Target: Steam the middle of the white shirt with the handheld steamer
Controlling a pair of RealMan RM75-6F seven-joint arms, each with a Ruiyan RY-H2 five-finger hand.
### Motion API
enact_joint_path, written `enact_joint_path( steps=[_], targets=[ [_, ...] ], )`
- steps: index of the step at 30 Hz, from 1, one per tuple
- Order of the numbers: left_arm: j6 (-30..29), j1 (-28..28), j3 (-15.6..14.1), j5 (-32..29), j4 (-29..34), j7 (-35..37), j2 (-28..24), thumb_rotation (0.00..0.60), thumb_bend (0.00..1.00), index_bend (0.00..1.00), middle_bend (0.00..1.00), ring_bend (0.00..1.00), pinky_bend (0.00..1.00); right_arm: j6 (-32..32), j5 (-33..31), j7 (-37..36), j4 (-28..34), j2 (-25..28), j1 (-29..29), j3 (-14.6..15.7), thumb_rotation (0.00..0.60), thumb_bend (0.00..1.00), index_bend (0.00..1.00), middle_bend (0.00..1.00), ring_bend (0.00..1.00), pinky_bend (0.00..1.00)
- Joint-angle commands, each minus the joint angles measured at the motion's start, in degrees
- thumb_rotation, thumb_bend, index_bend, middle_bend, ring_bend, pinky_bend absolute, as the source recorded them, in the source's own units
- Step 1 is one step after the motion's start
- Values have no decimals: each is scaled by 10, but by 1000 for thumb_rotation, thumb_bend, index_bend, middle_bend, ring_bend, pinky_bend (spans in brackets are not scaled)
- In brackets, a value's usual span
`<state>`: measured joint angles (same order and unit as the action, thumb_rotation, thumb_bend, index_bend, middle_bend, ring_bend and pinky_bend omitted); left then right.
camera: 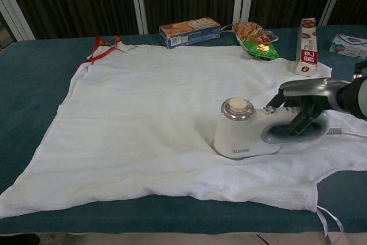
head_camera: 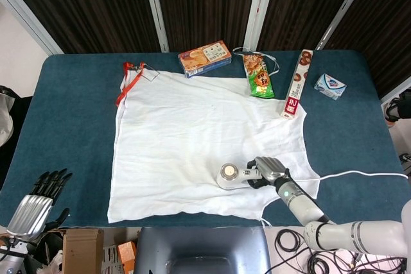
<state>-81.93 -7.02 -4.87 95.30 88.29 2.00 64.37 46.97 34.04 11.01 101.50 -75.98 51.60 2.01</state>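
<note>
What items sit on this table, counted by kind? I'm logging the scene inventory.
White cotton shirt: 1
White handheld steamer, held by the right robot hand: 1
Snack packages: orange box, green bag, tall red-white carton, blue-white pack: 4
Red lanyard: 1
Total: 7
</note>
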Motion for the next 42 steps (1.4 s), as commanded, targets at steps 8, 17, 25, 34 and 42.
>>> enact_joint_path(
  steps=[8,17,25,34,42],
  targets=[
    [1,-1,0,-1,-2,1,1,600,390,0,31,12,0,2,20,-2,-12,-6,-14,-18,600,805,1000,959,976,1000],
    [-9,3,-2,3,-3,2,0,600,390,0,31,12,0,15,-44,20,-105,-27,-7,-37,600,806,1000,959,977,1000],
    [-6,3,-2,2,-4,1,1,600,390,0,31,12,0,-5,-72,15,-170,-33,-13,-60,600,806,1000,959,976,1000],
    [-2,1,-1,0,-3,-1,1,600,390,0,31,12,0,-39,-89,6,-227,-34,-24,-78,600,806,1000,959,976,1000],
    [-2,1,-1,-1,-2,-2,2,600,390,0,31,12,0,-73,-50,-17,-175,-1,-46,-80,600,806,1000,959,976,1000]
  ],
)
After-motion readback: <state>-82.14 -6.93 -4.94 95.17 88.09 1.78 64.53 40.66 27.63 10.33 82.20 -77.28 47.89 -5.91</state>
